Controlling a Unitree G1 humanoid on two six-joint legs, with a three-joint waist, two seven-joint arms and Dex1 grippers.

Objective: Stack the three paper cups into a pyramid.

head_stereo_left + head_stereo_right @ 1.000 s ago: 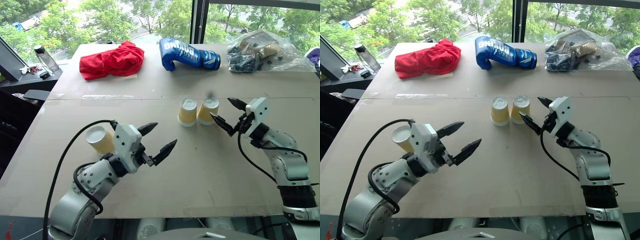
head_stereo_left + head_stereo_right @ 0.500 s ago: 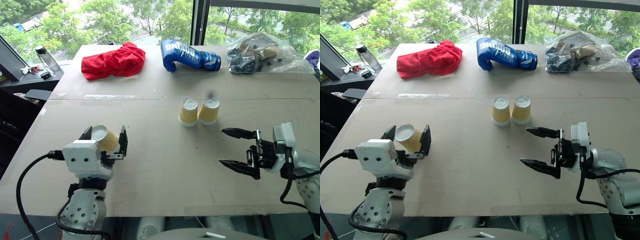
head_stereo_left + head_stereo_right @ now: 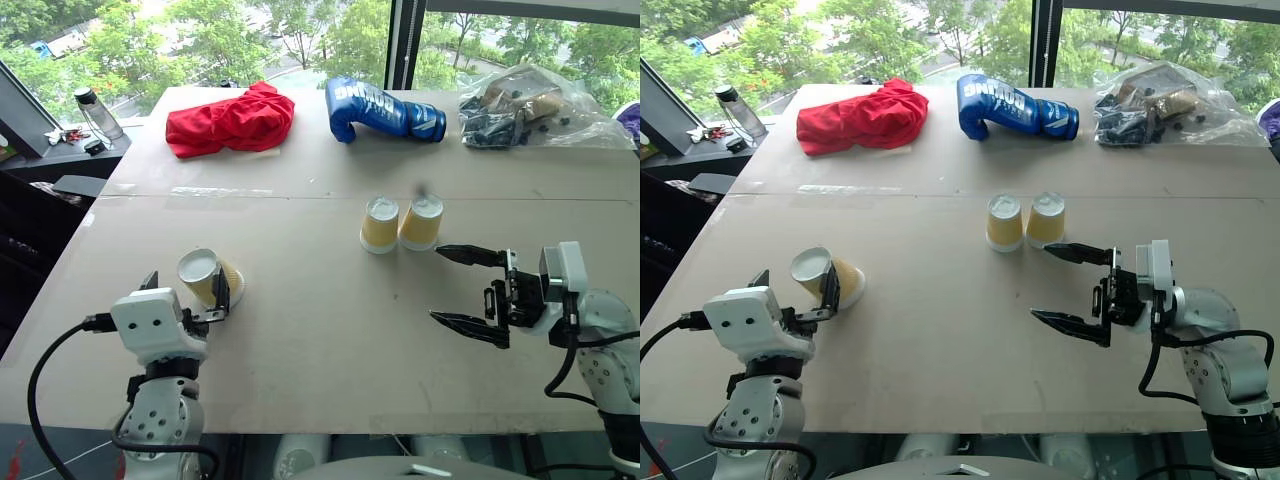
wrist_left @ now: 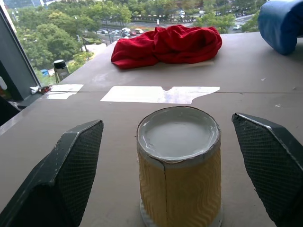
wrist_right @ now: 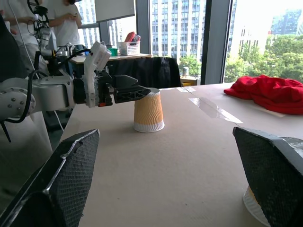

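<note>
The bottom row looks done: two paper cups (image 3: 401, 223) stand upside down, touching, mid-table, so the step in hand is fetching the third cup (image 3: 207, 278). It stands inverted between the spread fingers of the left gripper (image 4: 173, 165), neither pad touching it, so next the jaws must close on its ribbed wall and lift. The right gripper (image 3: 468, 292) hangs released, empty, near the pair

Three paper cups (image 3: 381, 223) (image 3: 421, 221) (image 3: 208, 279): yellow-tan, wavy-ribbed sides, white rims and bases. Tabletop (image 3: 320, 330): plain tan-brown. Far left, red cloth (image 3: 231, 118); beside it a blue glove (image 3: 382, 108) with white lettering. Pincer fingers (image 4: 71, 170): black, cross-hatched pads.
</note>
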